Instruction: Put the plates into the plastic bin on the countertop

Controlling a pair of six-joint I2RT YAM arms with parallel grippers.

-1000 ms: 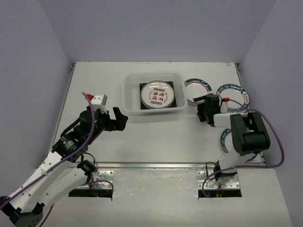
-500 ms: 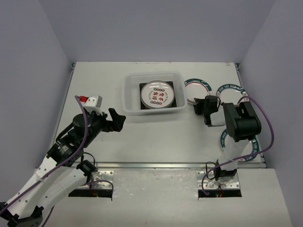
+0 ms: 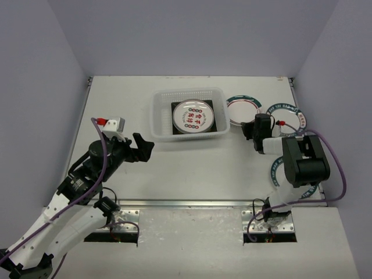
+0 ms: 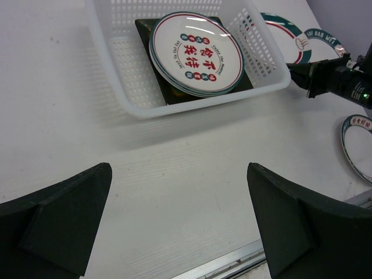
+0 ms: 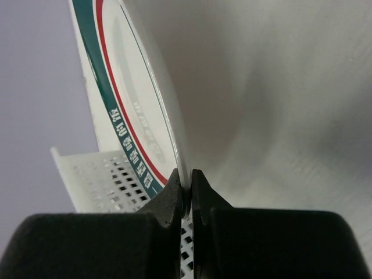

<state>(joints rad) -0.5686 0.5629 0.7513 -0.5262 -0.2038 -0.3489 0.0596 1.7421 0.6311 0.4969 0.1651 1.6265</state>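
Note:
The plastic bin (image 3: 160, 116) stands on the countertop (image 3: 203, 168) and holds a round white plate with red characters (image 3: 194, 115) on top of a dark square plate (image 4: 152, 36). Right of the bin a white plate with a green and red rim (image 3: 243, 108) has one edge clamped between the fingers of my right gripper (image 3: 250, 129), which is shut on it. In the right wrist view that plate (image 5: 133, 116) stands edge-on in my right gripper (image 5: 186, 187), with the bin (image 5: 99, 174) behind it. My left gripper (image 3: 146, 144) hangs open and empty over bare counter in front of the bin (image 4: 174, 99).
Two more round plates lie to the right: one with a blue-green lettered rim (image 3: 286, 111) behind the right arm, another (image 3: 278, 170) partly under that arm near the front. A metal strip (image 3: 192, 203) edges the counter's front.
My right gripper has closed on the rim of the green-rimmed plate. The left arm drew back a little at first and has since stayed still, open.

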